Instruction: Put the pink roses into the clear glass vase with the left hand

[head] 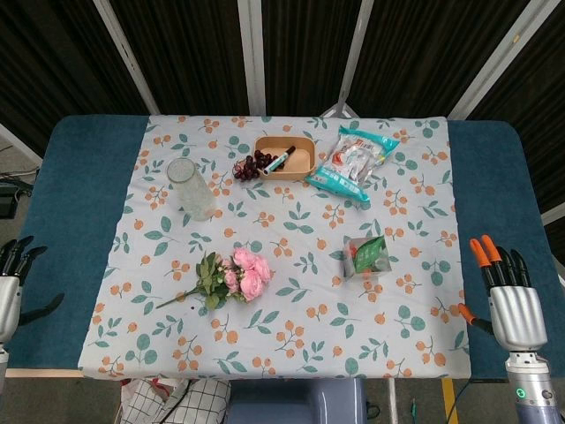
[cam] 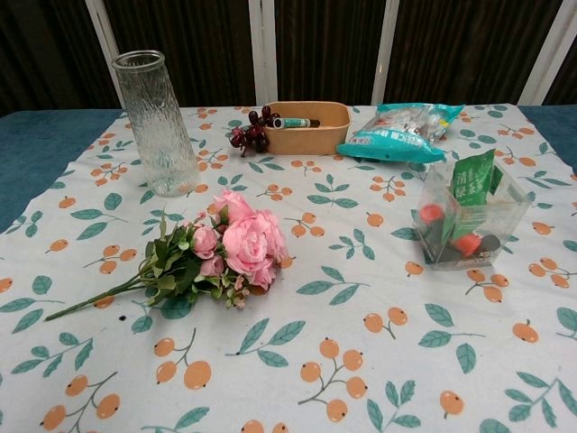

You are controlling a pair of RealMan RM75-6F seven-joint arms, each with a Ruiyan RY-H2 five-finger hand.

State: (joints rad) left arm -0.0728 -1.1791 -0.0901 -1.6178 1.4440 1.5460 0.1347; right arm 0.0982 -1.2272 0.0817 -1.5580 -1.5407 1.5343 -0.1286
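The pink roses [head: 245, 272] lie flat on the patterned cloth at front left of centre, blooms to the right and green stem [head: 177, 298] pointing left; the chest view shows the roses [cam: 242, 244] close up. The clear glass vase [head: 190, 187] stands upright behind them at the left, seen too as the vase [cam: 160, 122] in the chest view. My left hand [head: 12, 283] hangs at the far left edge, off the cloth, fingers apart and holding nothing. My right hand [head: 508, 299] rests at the far right, orange-tipped fingers spread, empty. Neither hand shows in the chest view.
A tan tray [head: 285, 157] with a pen stands at the back centre, dark grapes [head: 250, 166] beside it. A teal snack bag [head: 353, 161] lies to its right. A clear box [head: 365, 257] with green packets sits right of centre. The blue table [head: 75, 194] borders the cloth.
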